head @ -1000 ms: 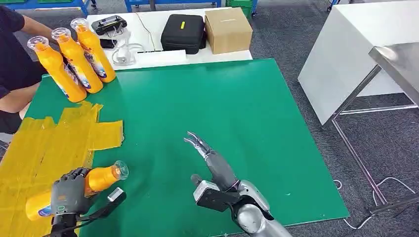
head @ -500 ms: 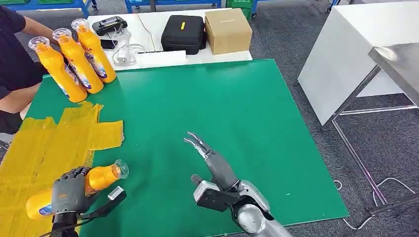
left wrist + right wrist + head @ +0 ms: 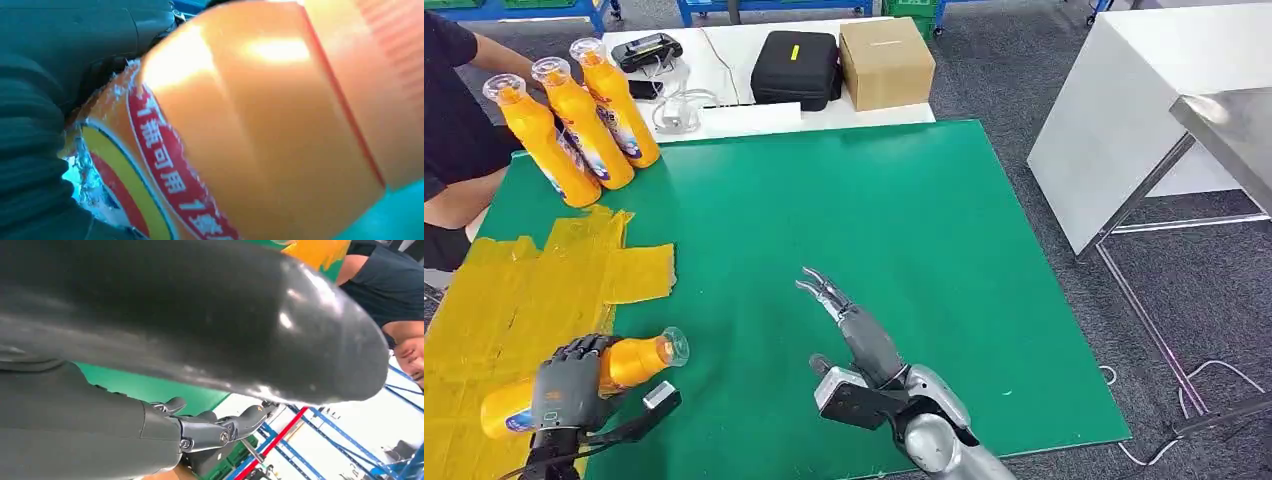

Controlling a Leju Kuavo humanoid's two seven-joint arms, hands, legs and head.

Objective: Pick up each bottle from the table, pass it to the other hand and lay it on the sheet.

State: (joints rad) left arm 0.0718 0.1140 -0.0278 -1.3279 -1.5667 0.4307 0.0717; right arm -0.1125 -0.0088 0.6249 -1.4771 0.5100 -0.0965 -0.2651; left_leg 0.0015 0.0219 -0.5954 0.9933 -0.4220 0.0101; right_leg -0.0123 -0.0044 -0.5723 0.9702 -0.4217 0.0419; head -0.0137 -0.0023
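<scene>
My left hand (image 3: 564,384) grips an orange bottle (image 3: 629,363) lying on its side at the near left, its clear cap pointing right over the green mat. Its base end lies over the yellow sheet (image 3: 519,290). The left wrist view shows the bottle's orange body and red label (image 3: 260,135) up close against the hand (image 3: 35,150). My right hand (image 3: 856,330) hovers over the mat's near middle, fingers stretched forward and apart, holding nothing. Three more orange bottles (image 3: 584,120) stand upright at the far left corner.
A person in dark clothes (image 3: 449,120) sits at the far left by the standing bottles. Behind the green mat (image 3: 874,220) a white table holds a black case (image 3: 796,66), a cardboard box (image 3: 885,60) and a controller (image 3: 645,49). A white table (image 3: 1144,110) stands right.
My left hand has moved slightly with the bottle to the right. The right hand has stayed still.
</scene>
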